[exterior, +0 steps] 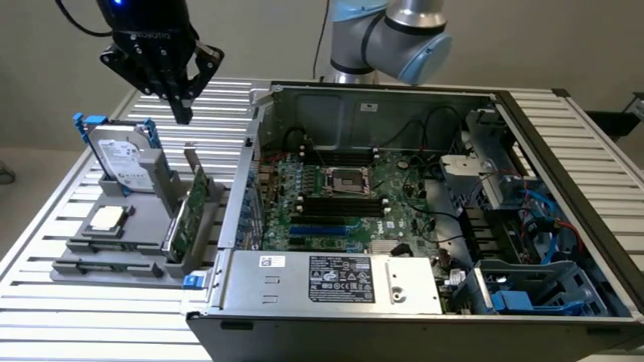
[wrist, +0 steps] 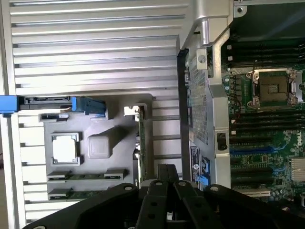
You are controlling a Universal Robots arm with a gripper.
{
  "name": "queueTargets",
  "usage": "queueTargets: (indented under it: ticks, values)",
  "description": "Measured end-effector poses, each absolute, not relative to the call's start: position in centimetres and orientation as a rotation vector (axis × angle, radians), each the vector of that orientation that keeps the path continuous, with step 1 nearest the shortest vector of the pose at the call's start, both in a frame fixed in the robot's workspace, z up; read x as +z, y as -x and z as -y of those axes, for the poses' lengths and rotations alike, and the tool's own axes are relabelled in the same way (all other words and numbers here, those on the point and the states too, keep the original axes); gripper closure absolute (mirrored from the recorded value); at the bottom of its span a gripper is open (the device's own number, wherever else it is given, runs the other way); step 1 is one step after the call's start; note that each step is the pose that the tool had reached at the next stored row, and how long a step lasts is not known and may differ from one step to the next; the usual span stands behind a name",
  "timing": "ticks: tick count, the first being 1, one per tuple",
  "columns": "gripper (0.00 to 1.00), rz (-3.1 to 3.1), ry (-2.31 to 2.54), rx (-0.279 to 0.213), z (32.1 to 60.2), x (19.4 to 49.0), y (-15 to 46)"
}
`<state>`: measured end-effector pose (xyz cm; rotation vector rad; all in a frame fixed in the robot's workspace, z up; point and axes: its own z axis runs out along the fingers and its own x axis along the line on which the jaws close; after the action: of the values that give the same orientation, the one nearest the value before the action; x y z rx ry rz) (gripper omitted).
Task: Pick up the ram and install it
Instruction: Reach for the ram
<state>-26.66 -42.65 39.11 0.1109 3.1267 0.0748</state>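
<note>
Two ram sticks stand edge-up in slots of a grey holder [wrist: 119, 157]: one ram stick [wrist: 88, 175] and a second [wrist: 78, 194] beside it. In the exterior view they lie at the holder's front edge [exterior: 111, 246]. My black gripper [exterior: 182, 115] hangs high above the holder's back part, over the hard drive and the expansion card, well apart from the ram. Its fingers [wrist: 167, 179] are shut with nothing between them.
The holder also carries a silver hard drive with blue rails [exterior: 121, 154], a CPU [exterior: 108, 219] and a wide green expansion card [exterior: 189, 215]. On the exterior view's right stands the open computer case [exterior: 332, 283], with motherboard [exterior: 403, 215] and dark memory slots [exterior: 342, 204].
</note>
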Motion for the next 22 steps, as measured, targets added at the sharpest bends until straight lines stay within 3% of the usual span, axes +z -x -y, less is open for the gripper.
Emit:
queueTargets:
  ticks: [22]
  values:
    - [0.89, -3.140, -0.112, 0.074, 46.5, 38.4, 33.0]
